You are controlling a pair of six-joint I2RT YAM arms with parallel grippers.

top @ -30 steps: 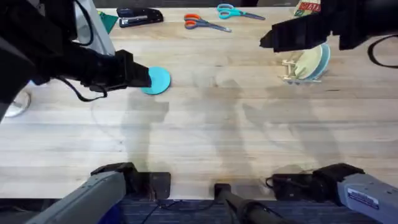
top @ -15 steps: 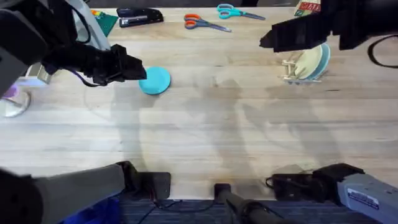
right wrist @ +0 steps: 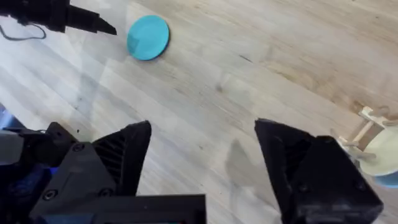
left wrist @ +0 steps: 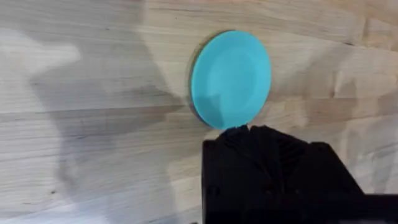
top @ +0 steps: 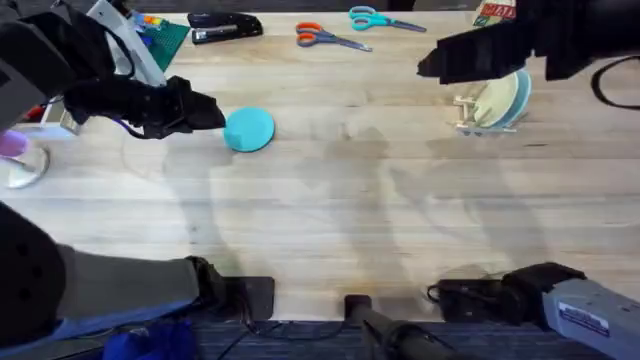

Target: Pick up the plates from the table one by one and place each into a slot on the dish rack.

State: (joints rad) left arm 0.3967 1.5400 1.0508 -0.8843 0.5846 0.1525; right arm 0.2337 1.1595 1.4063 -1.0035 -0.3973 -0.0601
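On the far left I've got the left gripper (top: 205,112) hovering above the table just beside the turquoise plate (top: 249,129), by its left edge, with the fingers pinched together and nothing between them. In the left wrist view the black fingertips (left wrist: 264,134) meet right at the plate's near rim; they don't touch it. The plate lies flat on the table (top: 330,220), well apart from the rack.

So I judge this as the pickup step for the last plate on the table. A flat plate gives me no edge to bite, so the next move calls for parting the fingers and getting one under or over the rim, perhaps by tipping it.

Moving right, the middle of the table is bare wood. Over on the right, the right gripper (right wrist: 202,155) hangs above the table with its fingers spread wide and empty, close to the dish rack (top: 472,115). The pale yellow plate (top: 495,100) and pale blue plate (top: 520,98) stand on edge in its slots.
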